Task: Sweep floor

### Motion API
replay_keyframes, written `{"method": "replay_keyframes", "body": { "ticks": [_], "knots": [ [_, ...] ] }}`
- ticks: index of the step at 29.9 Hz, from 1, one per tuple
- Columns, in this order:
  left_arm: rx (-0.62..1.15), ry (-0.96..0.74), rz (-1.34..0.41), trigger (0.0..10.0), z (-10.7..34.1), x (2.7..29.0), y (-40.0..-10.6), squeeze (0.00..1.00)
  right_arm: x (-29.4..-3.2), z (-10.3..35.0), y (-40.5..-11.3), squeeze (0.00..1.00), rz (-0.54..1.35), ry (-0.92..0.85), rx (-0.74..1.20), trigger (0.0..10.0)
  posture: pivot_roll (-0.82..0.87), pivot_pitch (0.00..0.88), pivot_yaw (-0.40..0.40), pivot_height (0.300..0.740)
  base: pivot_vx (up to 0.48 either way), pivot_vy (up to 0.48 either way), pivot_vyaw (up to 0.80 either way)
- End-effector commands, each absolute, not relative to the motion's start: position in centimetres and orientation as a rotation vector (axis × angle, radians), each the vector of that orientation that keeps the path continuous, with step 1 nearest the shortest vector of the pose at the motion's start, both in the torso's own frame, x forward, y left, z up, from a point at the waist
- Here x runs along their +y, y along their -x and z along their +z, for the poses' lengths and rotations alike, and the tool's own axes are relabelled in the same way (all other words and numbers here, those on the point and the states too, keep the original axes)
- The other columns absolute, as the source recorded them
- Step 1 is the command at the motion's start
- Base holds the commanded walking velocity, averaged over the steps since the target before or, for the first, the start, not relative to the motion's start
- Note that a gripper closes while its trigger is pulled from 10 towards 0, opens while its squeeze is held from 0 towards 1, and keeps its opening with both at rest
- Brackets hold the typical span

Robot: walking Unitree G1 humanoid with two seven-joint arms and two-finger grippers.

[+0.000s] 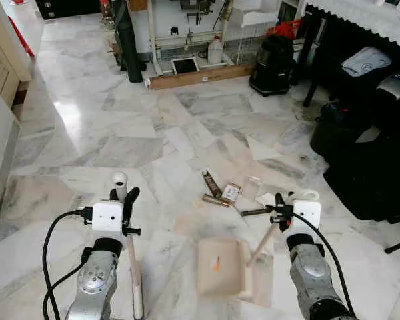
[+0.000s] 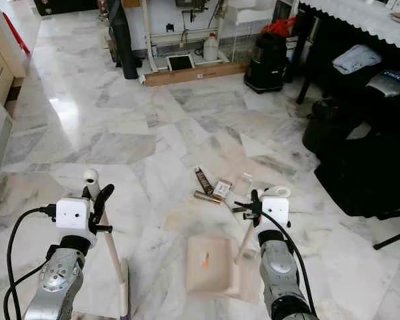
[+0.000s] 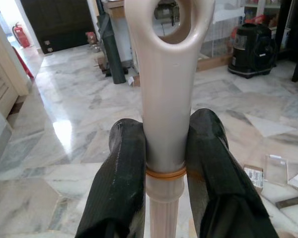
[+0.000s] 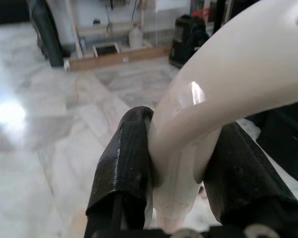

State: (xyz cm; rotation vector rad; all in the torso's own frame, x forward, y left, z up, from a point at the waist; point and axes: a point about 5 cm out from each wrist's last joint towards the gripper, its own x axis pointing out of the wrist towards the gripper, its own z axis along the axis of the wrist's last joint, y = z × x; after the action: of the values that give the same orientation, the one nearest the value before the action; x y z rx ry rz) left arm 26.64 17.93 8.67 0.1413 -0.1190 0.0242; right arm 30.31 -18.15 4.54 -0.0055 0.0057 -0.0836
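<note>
Looking down on a glossy grey-veined marble floor with window glare at upper left; a white sewing-machine stand and a wooden plank sit along the top of the frame, a black vacuum at upper right, and black bags under a lace-covered table on the right. Left gripper at lower left is clamped on the beige broom handle, which runs down toward the bottom edge. Right gripper at lower right is closed around the cream dustpan handle, slanting down to the beige dustpan at bottom center, flat on the floor. Litter (brown tubes, small packets, clear wrappers) lies just above the dustpan, mid-frame. The left wrist view shows the hanging hole in the broom handle's tip and both fingers pressed to its sides; a red fire extinguisher stands at upper left there. The right wrist view shows black fingers squeezing the handle's curved loop.
</note>
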Motion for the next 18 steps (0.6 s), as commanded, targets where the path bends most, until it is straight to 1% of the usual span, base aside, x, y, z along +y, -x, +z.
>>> {"method": "replay_keyframes", "body": {
  "ticks": [1, 5, 10, 18],
  "knots": [
    [-0.163, -0.159, 0.039, 10.0, 9.3, 18.0, -27.0, 0.0, -18.0, 6.5, -31.3, 0.0, -0.116, -0.043, -0.094, 10.0, 0.12, 0.011, -0.041, 0.74, 0.0, 0.0, 0.0],
    [-0.173, -0.15, 0.047, 10.0, 9.3, 17.9, -27.3, 0.0, -17.8, 7.3, -31.7, 0.0, -0.127, -0.076, -0.122, 10.0, 0.11, 0.0, -0.05, 0.74, 0.0, 0.0, 0.0],
    [-0.178, -0.126, 0.062, 10.0, 9.3, 17.6, -27.7, 0.0, -17.4, 8.0, -32.2, 0.0, -0.105, -0.072, -0.144, 10.0, 0.11, 0.0, -0.067, 0.74, 0.0, 0.0, 0.0],
    [-0.208, -0.115, 0.068, 10.0, 9.9, 17.5, -28.5, 0.0, -17.8, 8.4, -32.4, 0.0, -0.114, -0.065, -0.158, 10.0, 0.11, 0.0, -0.069, 0.74, 0.0, 0.0, 0.0]
  ]
}}
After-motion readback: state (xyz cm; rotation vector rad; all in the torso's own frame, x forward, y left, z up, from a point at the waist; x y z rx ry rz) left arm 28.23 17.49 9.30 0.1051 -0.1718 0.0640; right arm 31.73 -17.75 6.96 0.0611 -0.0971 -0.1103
